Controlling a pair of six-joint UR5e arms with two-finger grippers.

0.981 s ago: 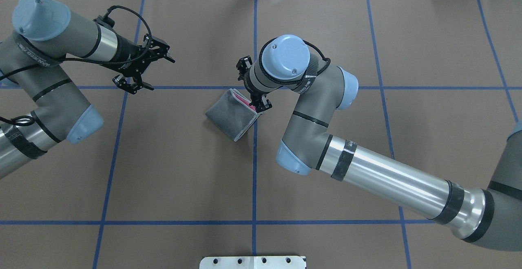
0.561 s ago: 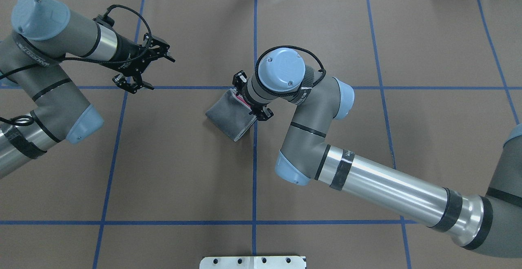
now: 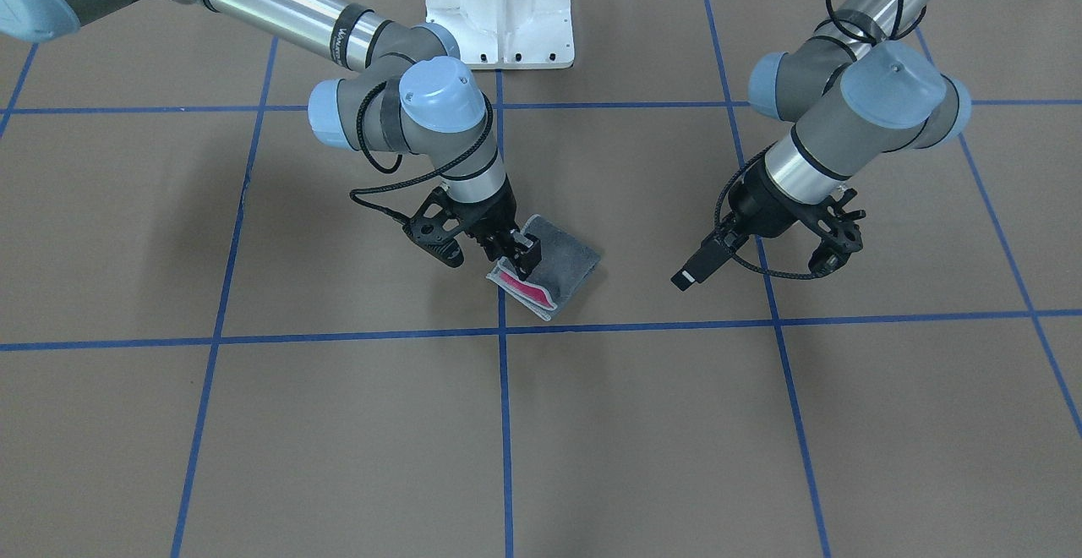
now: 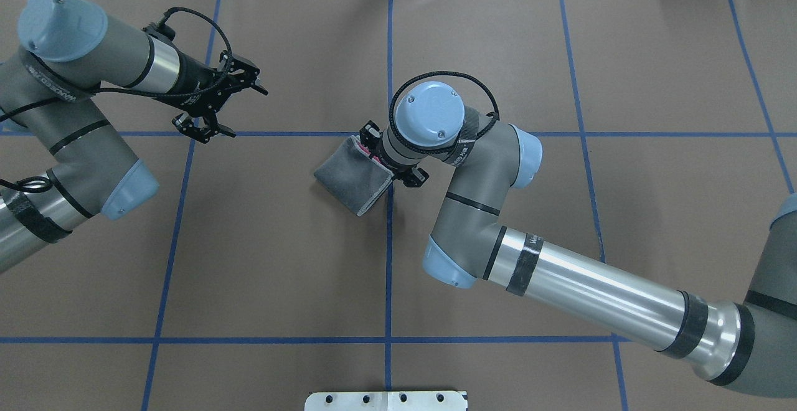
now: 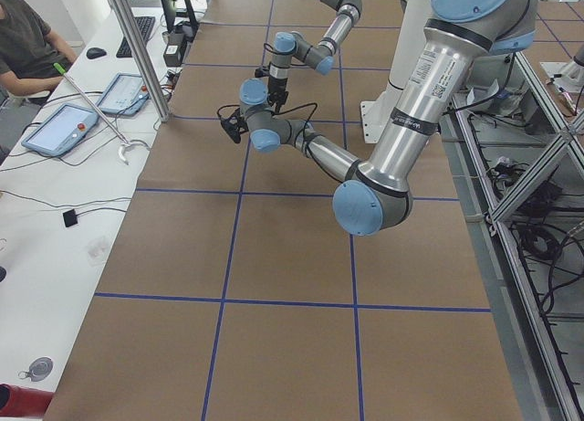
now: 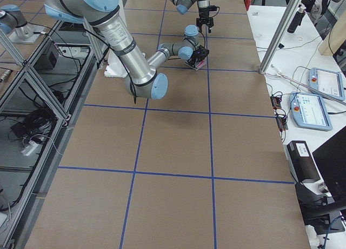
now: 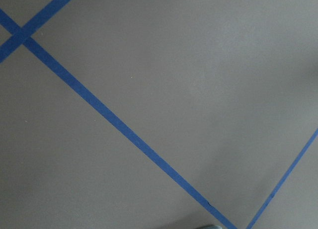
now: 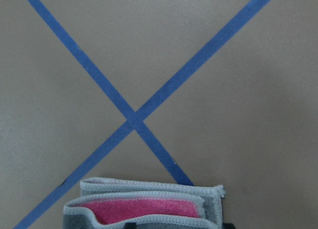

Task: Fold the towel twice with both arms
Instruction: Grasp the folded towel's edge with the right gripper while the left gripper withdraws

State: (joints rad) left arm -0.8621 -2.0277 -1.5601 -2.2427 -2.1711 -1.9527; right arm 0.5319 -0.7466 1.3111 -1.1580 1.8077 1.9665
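A brown paper-covered table [image 4: 280, 261] is marked into large squares by blue tape lines [image 4: 388, 274]. Near its middle lies the towel [image 4: 348, 177], folded into a small, thick rectangle with its dark grey face outward. It sits just below the crossing of two tape lines, set at an angle, with one corner touching the central line. Along its open edge a strip of pink shows between stacked light grey borders (the right wrist camera sees these layers close up at the bottom of its view). The right arm [image 4: 591, 286] reaches in from the right of the overhead view, its wrist pointing straight down over that open edge. The right gripper [image 3: 507, 254] is down at the towel. From the front, one black finger [image 3: 524, 258] touches the top of the cloth by the pink strip, while another black part stands over bare table beside it. The fingers are still parted, not yet pinching the cloth. The left arm [image 4: 81, 43] is well apart on the other side of the table. The left gripper [image 4: 248, 113] hangs above bare paper with its fingers spread wide, holding nothing. The white pedestal base [image 3: 499, 8] stands at the robot's edge of the table. A person [image 5: 23, 37] sits at a side bench.
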